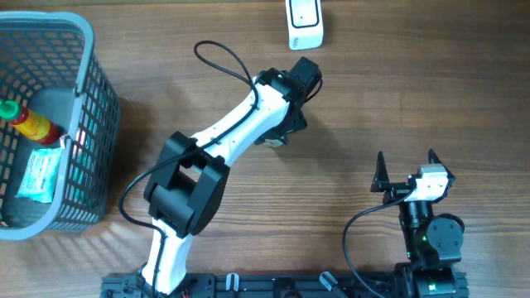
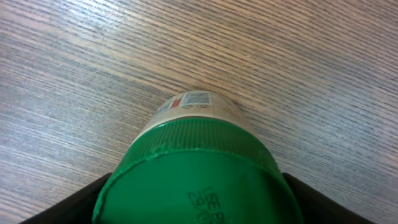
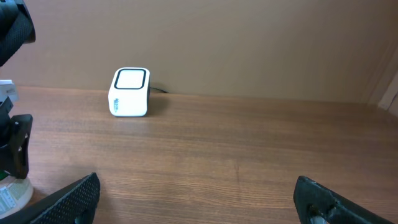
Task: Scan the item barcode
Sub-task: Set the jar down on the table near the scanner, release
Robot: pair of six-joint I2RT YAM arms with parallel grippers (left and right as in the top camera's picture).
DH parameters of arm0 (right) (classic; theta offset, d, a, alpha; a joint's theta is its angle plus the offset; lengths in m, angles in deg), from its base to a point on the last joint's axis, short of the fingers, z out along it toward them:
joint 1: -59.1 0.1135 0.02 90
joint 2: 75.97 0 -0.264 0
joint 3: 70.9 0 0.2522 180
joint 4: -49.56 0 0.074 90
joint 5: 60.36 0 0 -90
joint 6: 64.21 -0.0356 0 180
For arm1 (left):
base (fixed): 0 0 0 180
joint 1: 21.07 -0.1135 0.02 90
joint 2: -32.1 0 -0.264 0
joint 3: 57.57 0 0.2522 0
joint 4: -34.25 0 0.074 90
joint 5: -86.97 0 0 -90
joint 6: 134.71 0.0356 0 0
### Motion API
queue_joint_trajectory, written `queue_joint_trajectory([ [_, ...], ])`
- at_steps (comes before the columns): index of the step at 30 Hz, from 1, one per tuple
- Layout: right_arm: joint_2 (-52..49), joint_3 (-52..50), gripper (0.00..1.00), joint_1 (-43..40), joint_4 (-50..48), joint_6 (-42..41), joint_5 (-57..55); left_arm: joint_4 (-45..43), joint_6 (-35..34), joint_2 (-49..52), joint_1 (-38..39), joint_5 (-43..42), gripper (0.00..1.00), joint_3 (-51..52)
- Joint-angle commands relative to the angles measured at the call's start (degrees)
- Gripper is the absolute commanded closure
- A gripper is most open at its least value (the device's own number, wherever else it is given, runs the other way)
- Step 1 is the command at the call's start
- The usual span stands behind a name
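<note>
Near the middle of the bench (image 2: 93, 62), the left gripper (image 2: 196, 175) hangs straight over a small jar (image 2: 196, 112), its dark fingers (image 2: 74, 202) set wide on either side of the green ribbed lid (image 2: 186, 155). Whether they press on the lid or only stand beside it I cannot tell from here. The jar stands upright on the wood, with a pale label and a small printed panel showing just below the lid.

It looks like a stiff, rigid thing that will not give under the fingers, probably light to middling in weight. The ribs round the lid should offer a fair hold, while the smooth labelled body below seems more likely to slip. I would take it by the lid, or just under it, and keep the fingers off the printed panel so the code stays readable.

Further out, the white scanner (image 1: 305, 23) sits at the far edge, well apart from the jar. The right gripper (image 1: 406, 157) waits at the near right, spread wide and empty. A blue-grey basket (image 1: 87, 99) stands far left
</note>
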Motion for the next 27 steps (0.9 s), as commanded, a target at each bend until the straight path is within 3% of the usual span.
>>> queue_joint_trajectory([
  [1, -0.1, 0.0, 0.0, -0.2, -0.2, 0.3, 0.9, 0.3, 2.3, 0.1, -0.4, 1.4, 0.0, -1.2],
  [9, -0.1, 0.0, 0.0, -0.2, -0.2, 0.2, 0.9, 9.1, 9.5, -5.9, -4.1, 2.8, 0.0, -12.0],
  [14, -0.1, 0.0, 0.0, -0.2, -0.2, 0.3, 0.9, 13.7, 9.8, -11.8, -7.3, 7.1, 0.0, -18.4],
  [21, -0.1, 0.0, 0.01, -0.2, -0.2, 0.3, 0.9, 14.1, 10.8, -21.6, -12.6, 10.9, 0.0, -18.9],
  [27, -0.1, 0.0, 0.0, -0.2, -0.2, 0.3, 0.9, 14.5, 10.8, -31.0, -21.8, 14.0, 0.0, -18.9],
])
